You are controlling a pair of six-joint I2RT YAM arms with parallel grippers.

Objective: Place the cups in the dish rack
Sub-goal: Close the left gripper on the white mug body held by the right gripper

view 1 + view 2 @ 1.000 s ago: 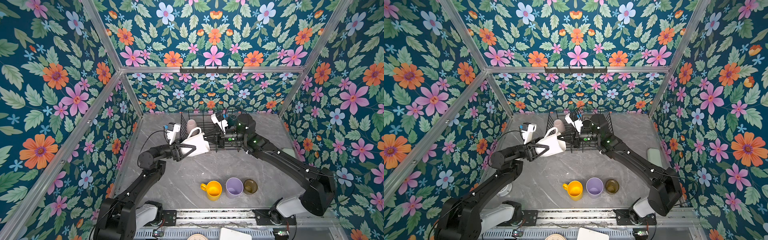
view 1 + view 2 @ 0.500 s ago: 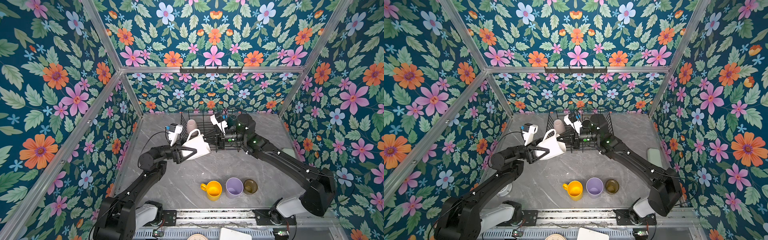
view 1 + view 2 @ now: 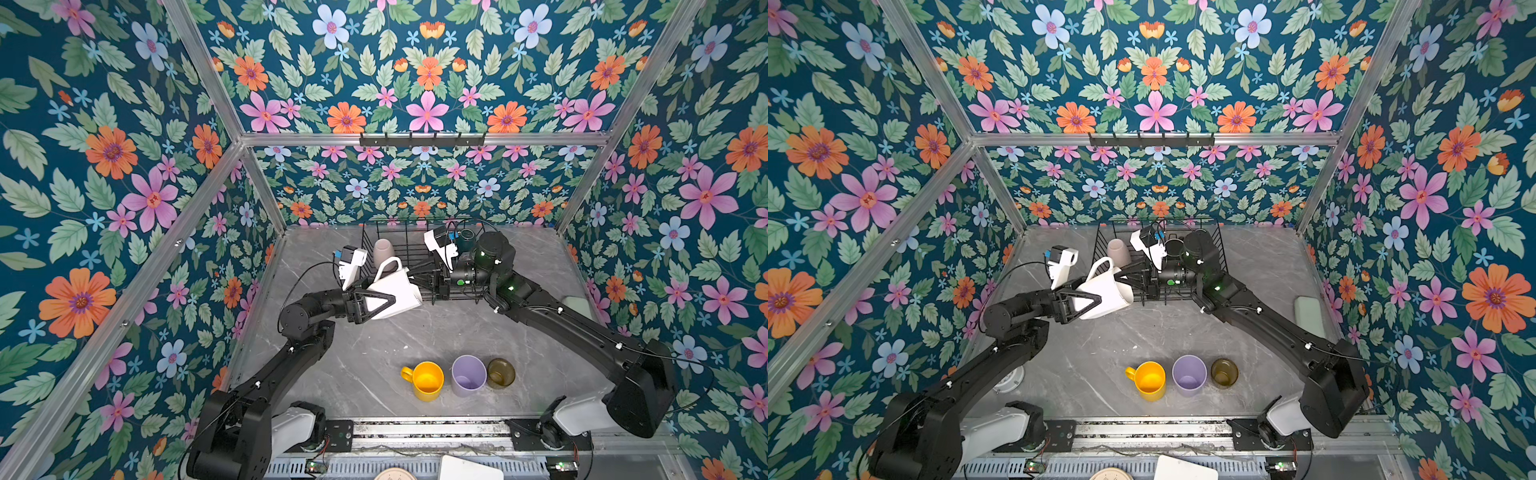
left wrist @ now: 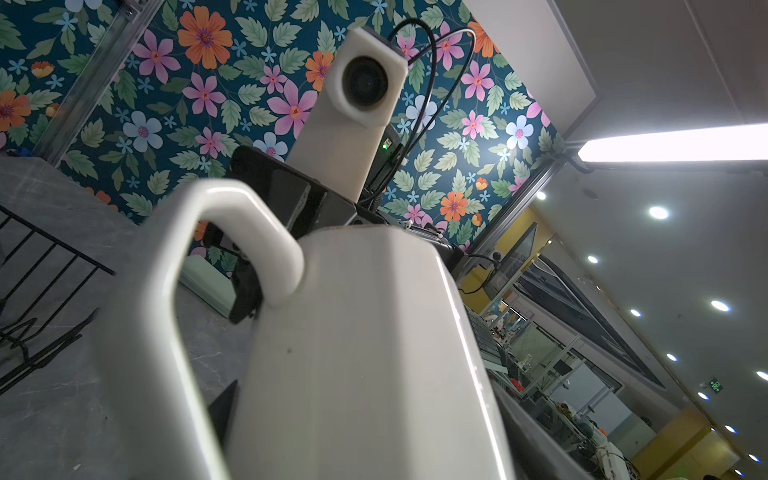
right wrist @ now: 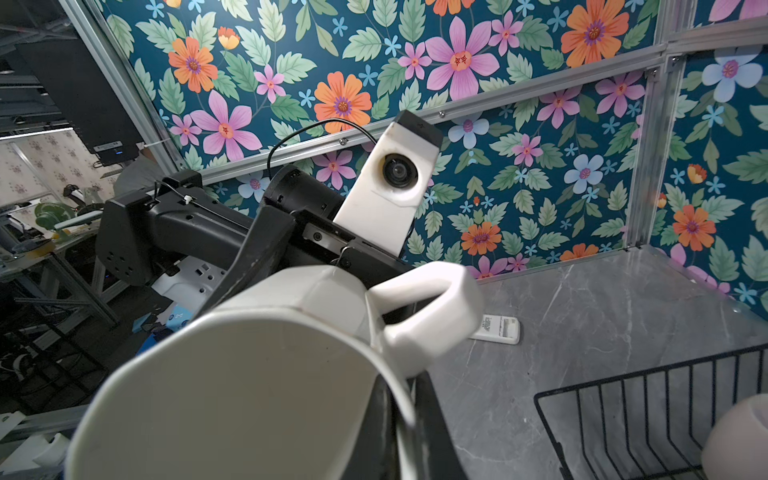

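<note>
A white mug (image 3: 395, 291) (image 3: 1106, 291) hangs tilted in the air just in front of the black wire dish rack (image 3: 409, 249) (image 3: 1100, 245). My left gripper (image 3: 390, 301) (image 3: 1096, 299) is closing on its body, the fingers flanking its base. My right gripper (image 3: 415, 276) (image 5: 405, 399) is shut on the mug's rim (image 5: 390, 365), one finger inside and one outside. A pale pink cup (image 3: 383, 251) stands upside down in the rack, with a dark mug (image 3: 465, 239) behind my right wrist. Near the table's front stand a yellow mug (image 3: 426, 380), a lavender tumbler (image 3: 468, 374) and an amber glass (image 3: 500, 372).
A pale green block (image 3: 577, 305) lies at the table's right edge. A flat white box (image 5: 500, 328) lies on the table by the left wall. Flowered walls close in three sides, and the arm bases stand along the front rail.
The white mug and both grippers barely moved. My left jaws narrowed onto the mug's body. The right gripper stayed shut on the rim.
</note>
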